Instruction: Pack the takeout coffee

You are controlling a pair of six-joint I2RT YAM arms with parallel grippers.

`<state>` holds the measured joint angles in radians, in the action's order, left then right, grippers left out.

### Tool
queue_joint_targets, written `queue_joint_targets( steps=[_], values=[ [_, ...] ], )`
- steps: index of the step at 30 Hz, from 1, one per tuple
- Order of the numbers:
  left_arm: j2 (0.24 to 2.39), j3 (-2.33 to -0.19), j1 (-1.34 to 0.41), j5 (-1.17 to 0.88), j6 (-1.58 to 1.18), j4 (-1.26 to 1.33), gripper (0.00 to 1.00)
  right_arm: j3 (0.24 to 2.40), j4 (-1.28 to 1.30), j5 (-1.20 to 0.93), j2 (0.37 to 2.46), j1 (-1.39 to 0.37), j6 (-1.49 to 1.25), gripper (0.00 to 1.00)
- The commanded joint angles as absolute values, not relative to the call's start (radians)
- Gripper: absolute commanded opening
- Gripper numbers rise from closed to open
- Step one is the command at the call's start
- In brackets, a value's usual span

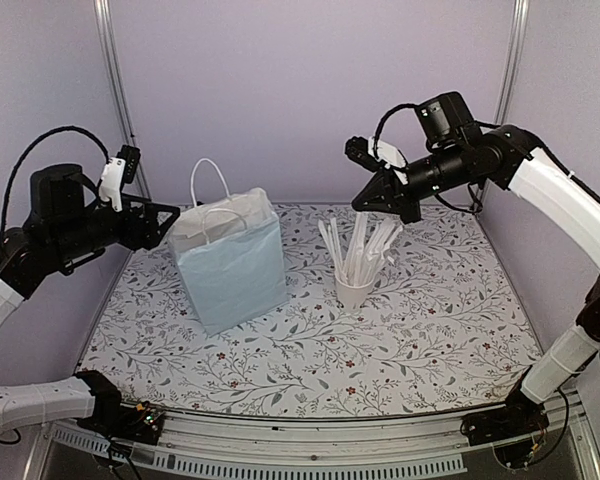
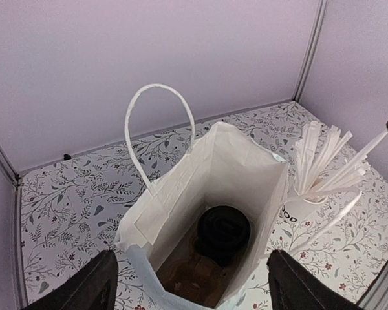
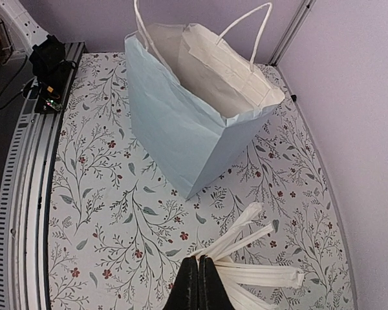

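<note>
While both arms hang above the floral-patterned worktop [image 1: 430,330], the small black paper coffee cup [image 2: 224,232] sits at the bottom of the pale blue paper carrier bag [image 1: 235,270], against its brown floor. From the left wrist view I look down at a slant on the cup's dark round top. I cannot tell from here whether it stands quite upright.

The bag stands open on the left half of the worktop, its white inner walls spread and its looped white paper handles [image 2: 158,97] sticking up. The left end effector [image 2: 191,258] hovers just over the bag's mouth, at the rim nearest that arm. Its two dark fingers [image 2: 84,287] are spread wide, one to either side of the opening, with nothing between them.

Just beside the bag, to its right and not touching it, stands a white paper cup [image 1: 354,291] crammed with tall white wrapped sticks [image 1: 365,250] that fan outward. The right end effector [image 3: 198,281] is poised right above those sticks, its fingers pressed flat together with only a thin seam showing. One stick reaches up to its tip and is pinched there.
</note>
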<state>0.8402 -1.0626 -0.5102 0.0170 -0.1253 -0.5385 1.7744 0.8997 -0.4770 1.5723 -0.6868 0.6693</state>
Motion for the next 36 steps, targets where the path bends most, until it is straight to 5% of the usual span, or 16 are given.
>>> queue_joint_targets(
  steps=[1, 21, 36],
  values=[
    [0.804, -1.084, -0.501, 0.044, -0.155, -0.589, 0.82, 1.853, 0.914, -0.505, 1.541, -0.689, 0.660, 0.00],
    [0.734, -1.035, -0.500, 0.139, -0.184, -0.629, 0.82, 2.075, 0.660, -0.694, 1.582, -0.690, 0.561, 0.00],
    [0.704, -0.948, -0.501, 0.120, -0.185, -0.596, 0.82, 2.334, 0.459, -0.584, 1.987, -0.853, 0.423, 0.00]
  ],
)
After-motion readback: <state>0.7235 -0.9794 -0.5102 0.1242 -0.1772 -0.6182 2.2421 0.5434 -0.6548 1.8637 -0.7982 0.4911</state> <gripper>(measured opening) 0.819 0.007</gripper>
